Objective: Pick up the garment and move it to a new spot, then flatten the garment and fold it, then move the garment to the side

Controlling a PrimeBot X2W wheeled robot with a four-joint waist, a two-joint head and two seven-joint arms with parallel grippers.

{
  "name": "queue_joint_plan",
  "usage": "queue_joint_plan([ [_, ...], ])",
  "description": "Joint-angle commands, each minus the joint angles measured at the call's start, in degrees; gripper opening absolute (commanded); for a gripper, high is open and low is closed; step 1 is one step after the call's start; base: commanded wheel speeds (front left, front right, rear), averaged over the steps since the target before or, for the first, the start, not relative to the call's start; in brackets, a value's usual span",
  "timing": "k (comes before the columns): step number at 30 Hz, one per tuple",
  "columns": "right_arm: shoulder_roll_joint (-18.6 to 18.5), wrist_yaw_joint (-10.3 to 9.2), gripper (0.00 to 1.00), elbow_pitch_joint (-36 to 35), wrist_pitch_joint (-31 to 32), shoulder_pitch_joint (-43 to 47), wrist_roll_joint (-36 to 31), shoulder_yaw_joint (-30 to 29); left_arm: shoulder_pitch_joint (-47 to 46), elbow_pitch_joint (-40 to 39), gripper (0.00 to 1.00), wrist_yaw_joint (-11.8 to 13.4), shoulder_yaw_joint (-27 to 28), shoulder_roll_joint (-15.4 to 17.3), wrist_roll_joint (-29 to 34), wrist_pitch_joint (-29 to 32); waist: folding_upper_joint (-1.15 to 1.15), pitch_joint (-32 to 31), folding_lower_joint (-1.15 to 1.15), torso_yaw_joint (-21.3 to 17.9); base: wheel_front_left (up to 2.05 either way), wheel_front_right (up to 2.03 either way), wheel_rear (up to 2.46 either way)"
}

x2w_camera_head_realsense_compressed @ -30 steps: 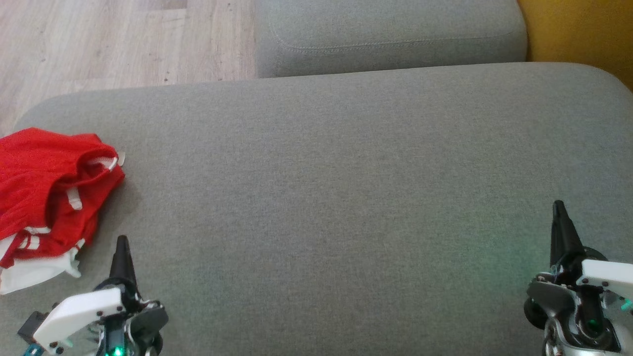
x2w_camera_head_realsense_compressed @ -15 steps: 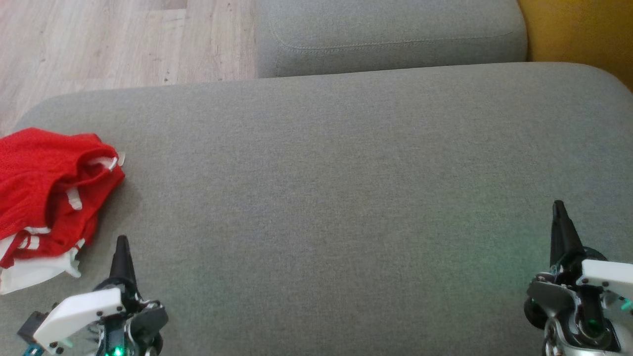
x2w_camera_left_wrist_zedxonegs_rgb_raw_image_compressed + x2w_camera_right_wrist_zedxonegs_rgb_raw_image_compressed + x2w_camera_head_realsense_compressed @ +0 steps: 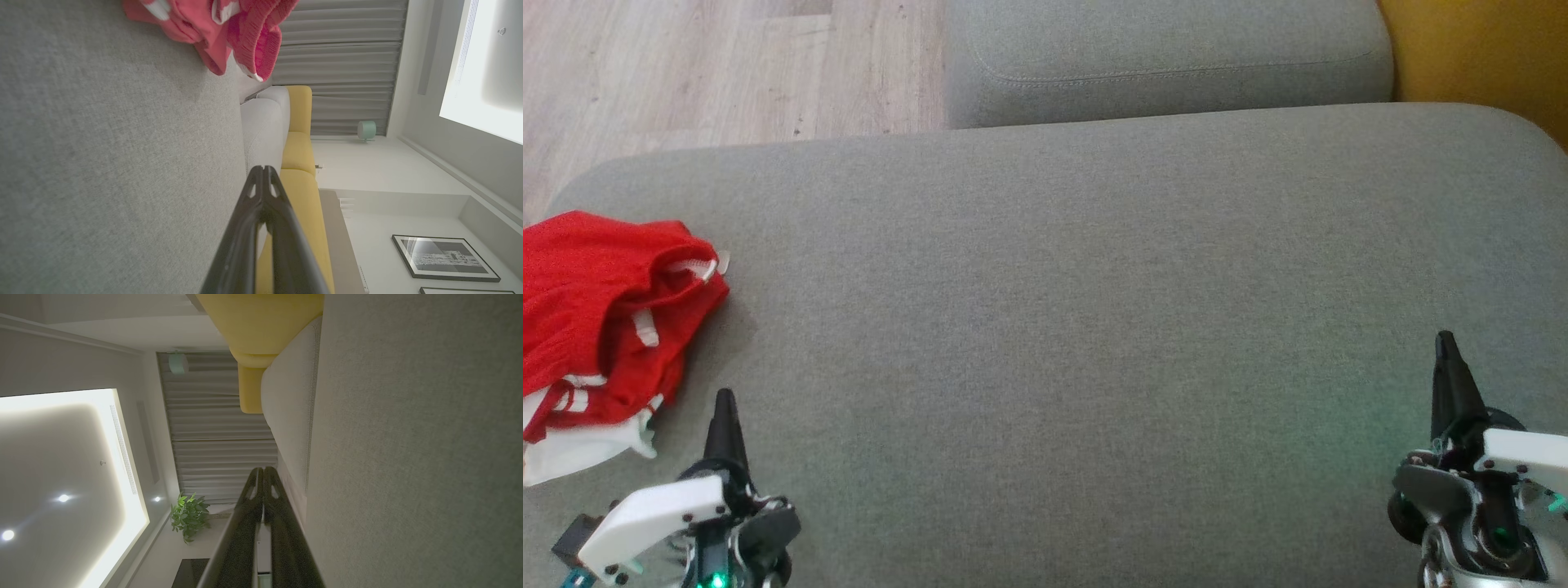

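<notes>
Broad grey woven cushion (image 3: 1094, 327), rounded corners; pale plank floor (image 3: 686, 65) at eleven o'clock. Crumpled red-and-white knit garment (image 3: 605, 310) at nine o'clock. The left gripper (image 3: 724, 400) and right gripper (image 3: 1445, 341) are pinched closed, empty.

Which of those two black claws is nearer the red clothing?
The left gripper, just beside the red garment; the right gripper sits far across the cushion.

Head camera looks down on the grey cushion (image 3: 1094, 327); wrist cameras skim it sideways.

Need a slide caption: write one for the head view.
Crumpled red garment at left edge of grey cushion; left gripper and right gripper shut, empty.
</notes>
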Motion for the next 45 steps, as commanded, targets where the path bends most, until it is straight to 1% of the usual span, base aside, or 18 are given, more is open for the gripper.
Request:
queue_joint_plan([
  [1,-0.28,0.23,0.0,-2.28,0.32,-1.49,0.41,1.22,-1.52,-2.15,0.0,-0.39,2.2,0.37,-0.33,0.15,0.0,0.0,0.0,0.0,0.0,0.0,0.0],
  [45,-0.28,0.23,0.0,-2.28,0.32,-1.49,0.41,1.22,-1.52,-2.15,0.0,-0.39,2.2,0.37,-0.33,0.15,0.0,0.0,0.0,0.0,0.0,0.0,0.0],
])
